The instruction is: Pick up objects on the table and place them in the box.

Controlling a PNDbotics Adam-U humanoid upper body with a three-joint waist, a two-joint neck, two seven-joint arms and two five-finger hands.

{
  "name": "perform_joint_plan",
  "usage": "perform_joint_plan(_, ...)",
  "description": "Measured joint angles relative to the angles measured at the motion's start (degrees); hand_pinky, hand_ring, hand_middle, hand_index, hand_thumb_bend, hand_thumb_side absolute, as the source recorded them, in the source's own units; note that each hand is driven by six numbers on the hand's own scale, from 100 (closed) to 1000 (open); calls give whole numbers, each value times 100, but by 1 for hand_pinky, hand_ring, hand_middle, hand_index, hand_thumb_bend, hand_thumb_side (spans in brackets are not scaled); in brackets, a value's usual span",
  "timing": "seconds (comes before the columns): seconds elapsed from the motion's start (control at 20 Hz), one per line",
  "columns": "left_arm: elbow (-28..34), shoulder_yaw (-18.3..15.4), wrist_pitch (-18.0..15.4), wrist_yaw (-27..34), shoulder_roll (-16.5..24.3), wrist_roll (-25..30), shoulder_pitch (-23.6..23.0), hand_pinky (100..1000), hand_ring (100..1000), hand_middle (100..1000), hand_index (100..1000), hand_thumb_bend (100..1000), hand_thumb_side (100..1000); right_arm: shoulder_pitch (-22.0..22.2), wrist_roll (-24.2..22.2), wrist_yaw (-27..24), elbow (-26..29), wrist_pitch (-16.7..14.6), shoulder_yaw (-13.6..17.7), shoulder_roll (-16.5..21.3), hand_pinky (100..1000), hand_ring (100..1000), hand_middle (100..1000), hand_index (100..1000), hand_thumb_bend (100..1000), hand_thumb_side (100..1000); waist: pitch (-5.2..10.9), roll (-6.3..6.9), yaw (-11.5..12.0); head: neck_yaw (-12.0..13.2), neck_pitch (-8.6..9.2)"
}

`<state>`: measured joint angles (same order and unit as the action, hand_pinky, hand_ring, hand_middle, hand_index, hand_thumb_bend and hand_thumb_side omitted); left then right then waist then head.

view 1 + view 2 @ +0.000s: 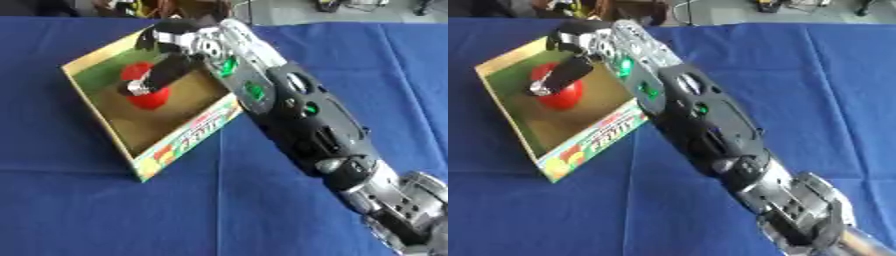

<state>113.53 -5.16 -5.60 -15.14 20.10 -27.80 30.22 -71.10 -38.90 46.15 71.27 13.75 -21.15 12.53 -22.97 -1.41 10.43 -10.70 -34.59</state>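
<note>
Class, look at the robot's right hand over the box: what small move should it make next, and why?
Probably keep the fingers open and lift away. The right hand is open over the red round object, which already sits inside the cardboard box, so lifting away empty would follow.

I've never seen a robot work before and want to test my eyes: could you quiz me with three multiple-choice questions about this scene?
1. Where is the red object?
A. inside the box
B. on the cloth beside the box
C. on the floor

2. What colour is the tablecloth?
A. green
B. blue
C. white

3. What is the right hand doing?
A. resting idle at a lower corner
B. reaching into the box over the red object
C. lifting the box

Answers: 1 A, the box walls surround it; 2 B, blue on every side; 3 B, its fingers lie over the object.
</note>
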Motion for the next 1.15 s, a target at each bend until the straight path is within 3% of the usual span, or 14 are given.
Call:
perform_joint_plan(0.3,0,0,1,0,0,0,-2,639,871,805,825,100,985,-105,208,-524,367,89,220,190,793,904,902,963,687,798,1,-6,-28,106,-14)
perform_joint_plan(0.55,0,0,3,0,0,-1,-27,639,871,805,825,100,985,-195,421,-645,698,151,340,451,774,889,891,952,649,840,2,-4,-88,151,-15)
perform_joint_plan(0.75,0,0,9,-4,1,-7,-58,640,871,805,825,100,984,-174,741,-832,1289,208,564,713,743,860,864,931,569,861,14,34,-137,170,-16)
perform_joint_plan(0.95,0,-2,28,-16,3,-32,-104,640,871,806,826,100,984,72,1397,-1244,2118,442,916,1128,712,835,834,901,398,889,63,81,-219,225,-57)
perform_joint_plan(1.1,0,-8,36,-39,4,-55,-139,640,872,807,824,100,983,421,2143,-1667,2790,680,1207,1518,703,823,818,889,243,878,86,152,-297,261,-64)
perform_joint_plan(1.15,0,-18,39,-48,4,-66,-148,640,872,807,824,100,983,562,2425,-1821,3003,754,1299,1640,704,820,819,883,100,1000,97,181,-322,275,-69)
